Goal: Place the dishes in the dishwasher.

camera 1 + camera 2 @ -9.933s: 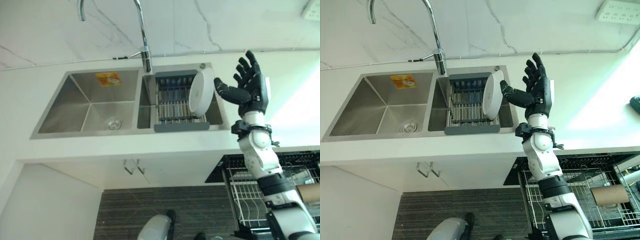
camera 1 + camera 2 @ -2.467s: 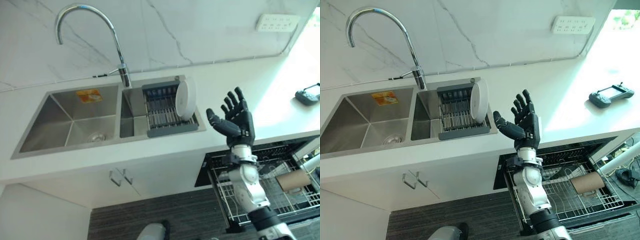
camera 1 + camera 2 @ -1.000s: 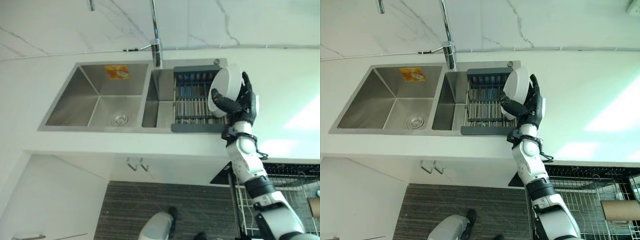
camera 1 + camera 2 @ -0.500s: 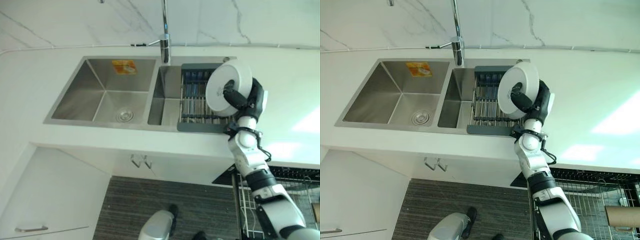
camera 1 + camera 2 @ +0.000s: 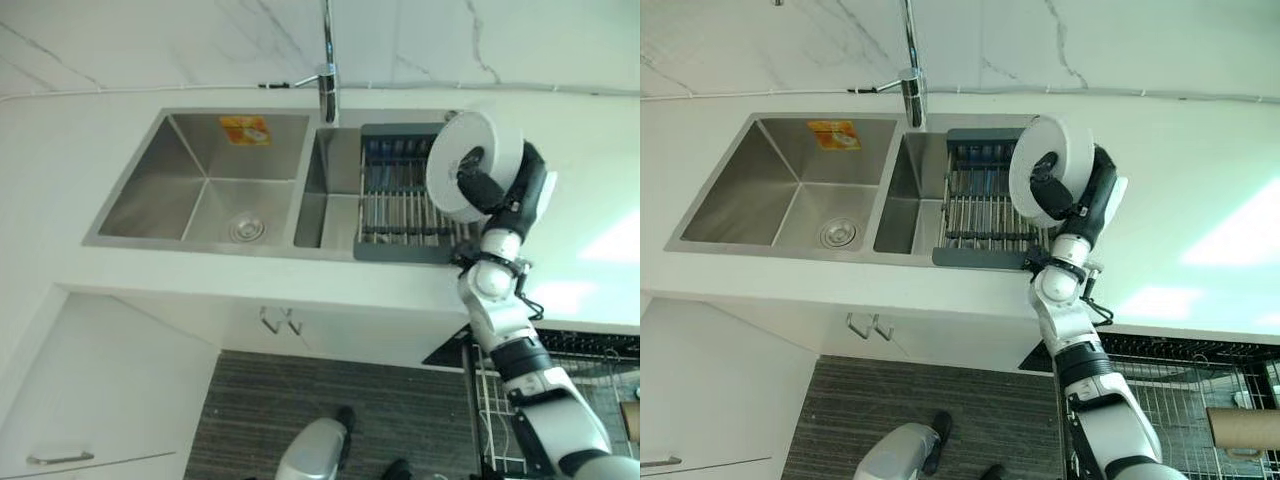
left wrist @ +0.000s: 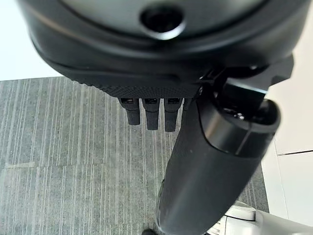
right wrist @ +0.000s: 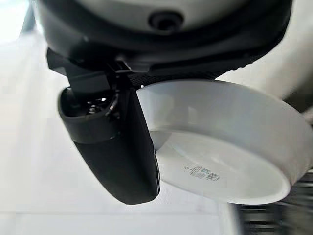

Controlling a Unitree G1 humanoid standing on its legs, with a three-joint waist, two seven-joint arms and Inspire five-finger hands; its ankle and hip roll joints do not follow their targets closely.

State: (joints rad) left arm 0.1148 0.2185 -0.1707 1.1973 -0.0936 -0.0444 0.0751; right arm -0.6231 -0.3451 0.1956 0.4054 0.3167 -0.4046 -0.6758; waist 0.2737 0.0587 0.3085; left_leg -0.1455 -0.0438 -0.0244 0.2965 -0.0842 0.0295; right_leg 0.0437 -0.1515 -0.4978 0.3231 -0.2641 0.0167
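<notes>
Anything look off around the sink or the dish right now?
Nothing stands out. The right hand grips the white dish, held on edge above the drying rack. No spill or damage shows in the sink.

Head stereo pair above sink (image 5: 200, 190); close wrist cameras.

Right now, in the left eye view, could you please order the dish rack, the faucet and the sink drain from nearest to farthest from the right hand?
1. Dish rack: in the right sink basin, just left of the right hand, which grips the white dish.
2. Faucet: at the back edge between the basins.
3. Sink drain: in the left basin's floor, farthest left.
</notes>
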